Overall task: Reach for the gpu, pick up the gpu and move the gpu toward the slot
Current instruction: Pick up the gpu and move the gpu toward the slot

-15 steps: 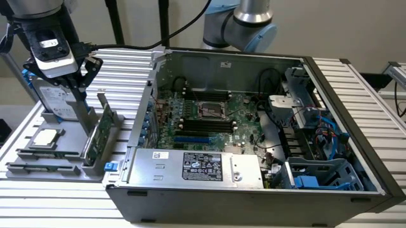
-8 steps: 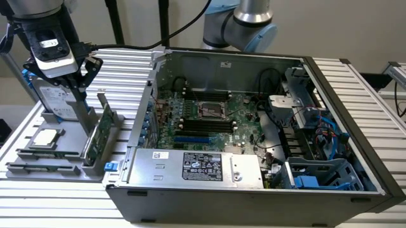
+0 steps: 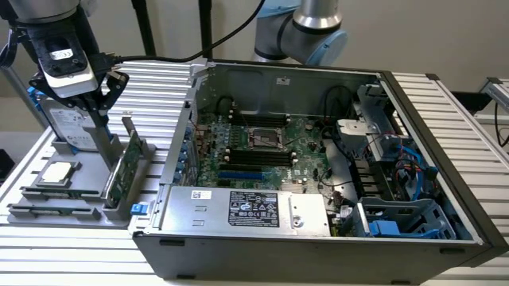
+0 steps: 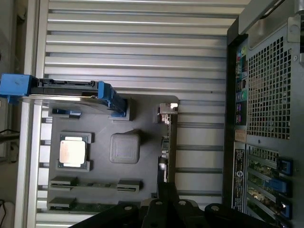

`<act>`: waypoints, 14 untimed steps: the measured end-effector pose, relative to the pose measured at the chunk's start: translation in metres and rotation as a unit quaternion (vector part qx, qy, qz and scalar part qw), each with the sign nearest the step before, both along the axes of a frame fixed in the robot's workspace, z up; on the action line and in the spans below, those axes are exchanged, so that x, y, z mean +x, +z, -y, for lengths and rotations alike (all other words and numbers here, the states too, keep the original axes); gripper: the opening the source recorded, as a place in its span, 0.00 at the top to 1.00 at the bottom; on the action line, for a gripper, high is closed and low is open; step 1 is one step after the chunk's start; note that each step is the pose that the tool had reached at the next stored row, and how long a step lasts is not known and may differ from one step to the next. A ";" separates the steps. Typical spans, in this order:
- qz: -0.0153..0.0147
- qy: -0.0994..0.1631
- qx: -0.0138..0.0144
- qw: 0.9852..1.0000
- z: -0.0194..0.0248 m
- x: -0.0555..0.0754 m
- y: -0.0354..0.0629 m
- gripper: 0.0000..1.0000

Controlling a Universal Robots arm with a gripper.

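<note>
The gpu (image 3: 124, 162), a thin green card with a silver end bracket, stands on edge in the grey holder tray (image 3: 80, 215) at the exterior view's left. In the wrist view the gpu (image 4: 168, 142) is seen edge-on, its bracket toward the ribbed table. My gripper (image 3: 92, 107) hangs closed just above the tray, between the hard drive and the gpu, touching neither and holding nothing. Its dark fingers (image 4: 166, 192) reach over the card's near end in the wrist view. Blue expansion slots (image 3: 238, 176) lie on the motherboard inside the open computer case (image 3: 318, 238).
A silver hard drive with blue rails (image 3: 68, 125) stands upright in the tray right behind my gripper. A CPU (image 3: 57, 173) and narrow memory sticks (image 3: 47, 193) lie flat in the tray. The case's wall (image 4: 266, 118) rises close beside the gpu.
</note>
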State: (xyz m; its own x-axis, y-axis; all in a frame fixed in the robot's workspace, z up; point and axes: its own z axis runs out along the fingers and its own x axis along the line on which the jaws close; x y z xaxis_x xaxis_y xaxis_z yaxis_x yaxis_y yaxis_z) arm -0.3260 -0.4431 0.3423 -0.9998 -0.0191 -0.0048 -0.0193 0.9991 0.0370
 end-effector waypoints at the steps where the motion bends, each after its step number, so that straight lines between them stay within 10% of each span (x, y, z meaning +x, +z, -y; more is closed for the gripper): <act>1: 0.000 0.000 0.000 1.000 0.0000 0.000 0.0000 0.89; 9: 0.000 0.000 0.000 1.000 0.0000 -0.001 -0.0002 0.88; 14: 0.000 0.000 -0.001 1.000 0.0000 -0.002 -0.0013 0.64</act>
